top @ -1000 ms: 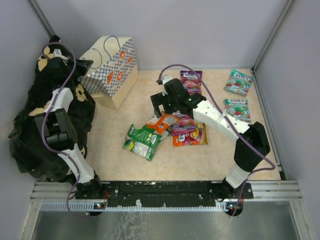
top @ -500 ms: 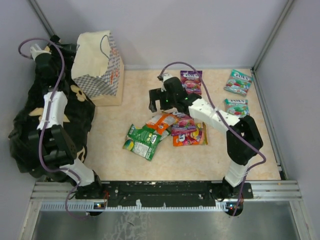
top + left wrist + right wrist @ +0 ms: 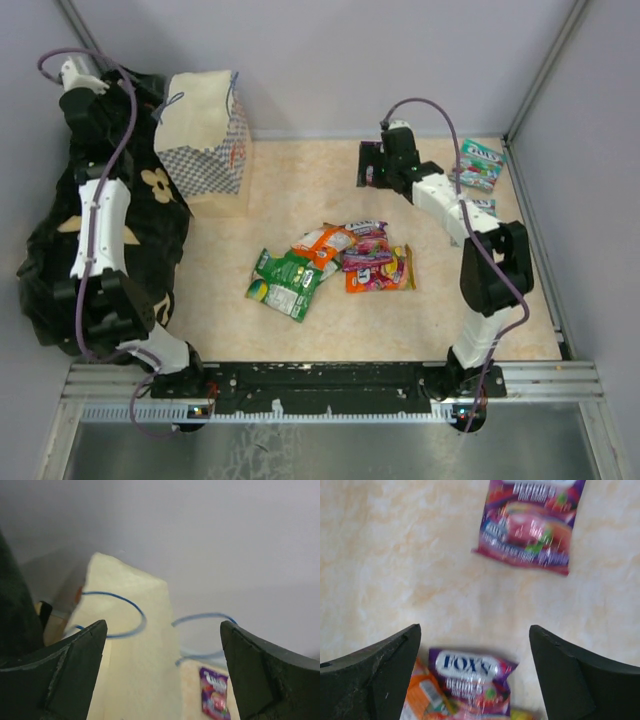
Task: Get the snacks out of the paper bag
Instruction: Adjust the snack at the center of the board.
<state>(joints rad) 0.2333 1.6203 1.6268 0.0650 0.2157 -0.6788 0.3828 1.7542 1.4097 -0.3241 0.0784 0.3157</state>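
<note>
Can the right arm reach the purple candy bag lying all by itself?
Probably yes. The right gripper is open over the table, and the lone purple pouch lies flat close by, with nothing covering it.

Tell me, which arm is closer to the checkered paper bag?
Left. The left arm reaches up beside the paper bag, its open jaws just left of its top. The right arm is well off to the bag's right, above a purple candy pouch.
</note>
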